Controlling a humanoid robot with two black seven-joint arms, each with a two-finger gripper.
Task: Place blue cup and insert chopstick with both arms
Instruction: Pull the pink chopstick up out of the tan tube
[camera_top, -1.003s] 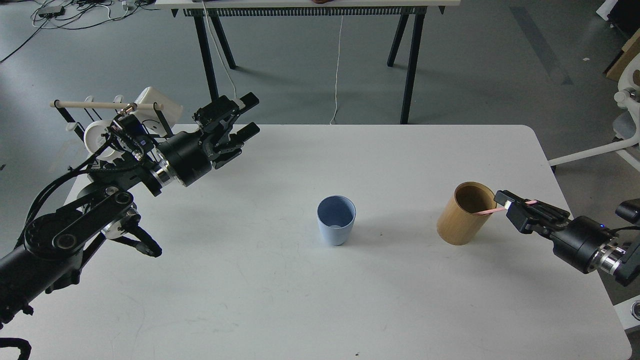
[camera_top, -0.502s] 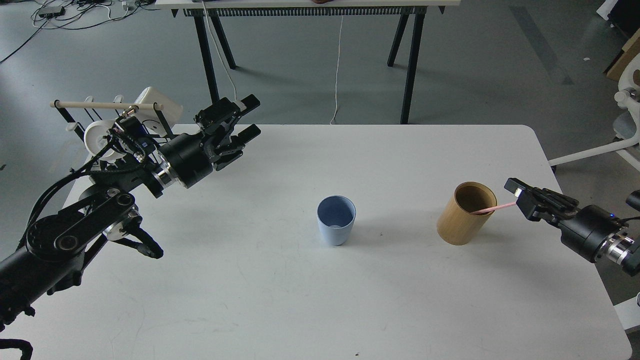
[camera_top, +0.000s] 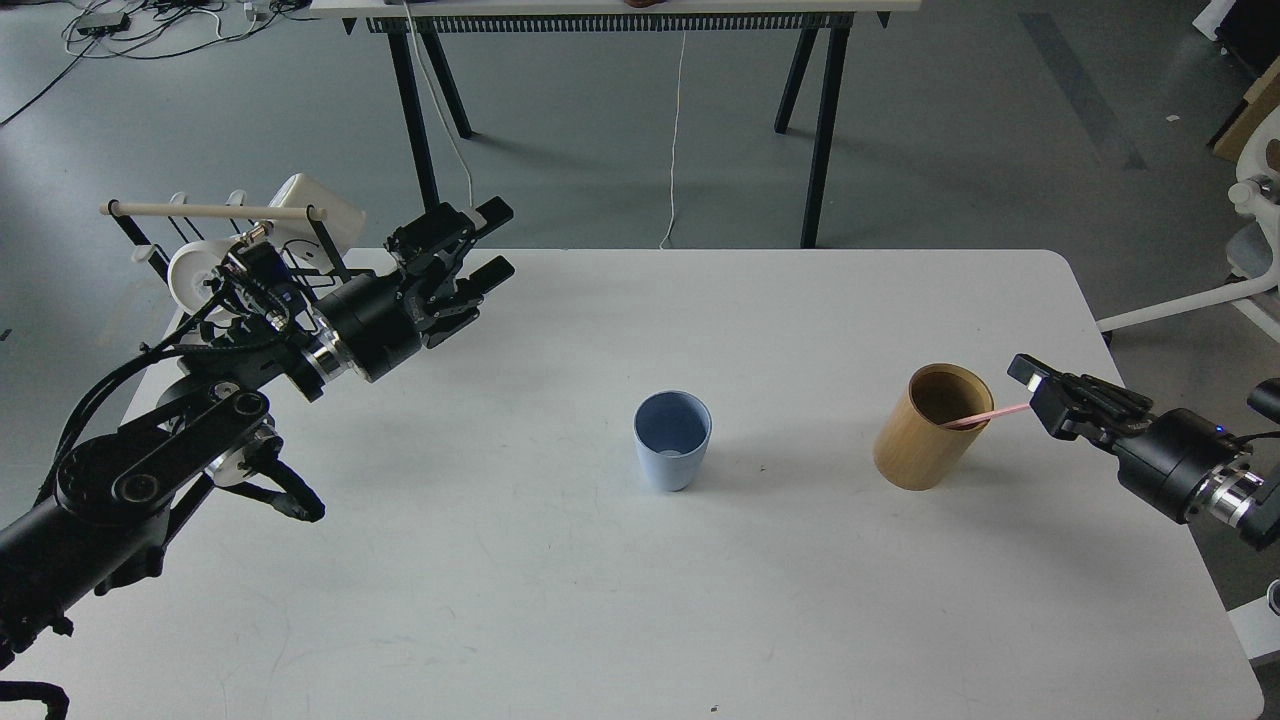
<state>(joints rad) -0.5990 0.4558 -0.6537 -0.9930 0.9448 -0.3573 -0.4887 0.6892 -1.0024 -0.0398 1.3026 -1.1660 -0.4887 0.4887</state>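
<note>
From the head view: a blue cup (camera_top: 672, 440) standing upright near the middle of the white tabletop (camera_top: 620, 600), mouth up and empty, likely set there so something can drop in from above. To its right, well apart, a tan bamboo holder (camera_top: 930, 427), leaning a little toward the right. One thin pink chopstick (camera_top: 985, 416) poking out over the holder's right rim, low end inside, top end pointing at the right gripper (camera_top: 1035, 385). Right gripper just beside the holder, black fingers (camera_top: 1090, 398) stretched toward that stick, maybe pinching its tip, but too dark and too small to tell whether clenched or released. Probably there to pull the stick out and carry it over to the blue cup. Chopstick not yet in the blue cup, so most of the job looks undone. Left gripper (camera_top: 478, 243) up at the far left of the tabletop, well apart from the cup, fingers (camera_top: 497, 268) spread wide and holding nothing, touching nothing. Seems parked out of the way. Behind it, a mug rack (camera_top: 215, 211) with white mugs (camera_top: 190, 275), near the tabletop's left corner.
</note>
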